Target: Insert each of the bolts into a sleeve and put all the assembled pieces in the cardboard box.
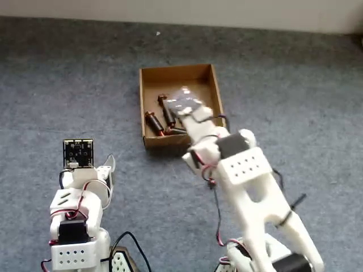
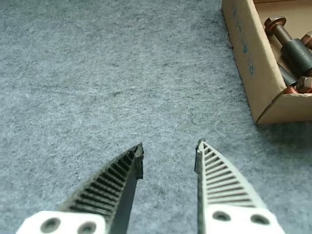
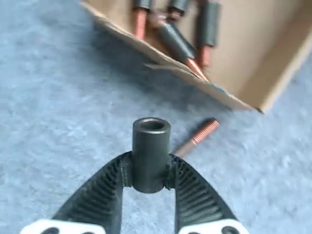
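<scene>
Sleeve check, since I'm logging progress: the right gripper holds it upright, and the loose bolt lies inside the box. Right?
No. The right gripper holds the sleeve upright, but the loose bolt lies on the carpet outside the box, as the right wrist view shows.

High view: fixed, raised, looking down over desk, cardboard box near centre. Left wrist view: close above desk, behind left hand. Right wrist view: close behind right hand. Shared by all: cardboard box.
</scene>
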Robot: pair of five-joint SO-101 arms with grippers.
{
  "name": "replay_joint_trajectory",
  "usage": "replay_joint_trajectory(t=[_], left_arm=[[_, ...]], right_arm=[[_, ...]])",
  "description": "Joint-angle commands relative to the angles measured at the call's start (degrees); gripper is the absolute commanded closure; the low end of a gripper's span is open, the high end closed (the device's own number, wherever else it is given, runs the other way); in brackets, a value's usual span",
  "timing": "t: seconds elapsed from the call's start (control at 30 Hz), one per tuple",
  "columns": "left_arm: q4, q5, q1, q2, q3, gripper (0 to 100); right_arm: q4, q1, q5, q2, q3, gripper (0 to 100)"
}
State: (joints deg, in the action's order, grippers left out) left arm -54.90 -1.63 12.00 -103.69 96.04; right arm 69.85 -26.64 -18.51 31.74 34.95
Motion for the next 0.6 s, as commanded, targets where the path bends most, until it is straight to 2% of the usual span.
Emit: replay_joint_trajectory(t=[0.0, 0.2, 0.4, 0.57], left_arm=[[0.97, 6.07, 0.13, -0.13, 1.10, 81], [-0.26, 9.58, -3.65, -0.13, 0.84, 81], [-1.67, 9.58, -7.60, -0.13, -3.47, 80], [-4.48, 9.58, -15.25, -0.13, -8.84, 80]], right_arm=[[0.22, 6.64, 1.67, 9.98, 4.26, 99.4], [-1.01, 13.58, 3.60, 20.62, 12.62, 99.4], [-15.16, 21.93, 7.03, 27.56, 26.15, 99.4], [-22.55, 27.65, 10.37, 30.37, 33.27, 99.4]])
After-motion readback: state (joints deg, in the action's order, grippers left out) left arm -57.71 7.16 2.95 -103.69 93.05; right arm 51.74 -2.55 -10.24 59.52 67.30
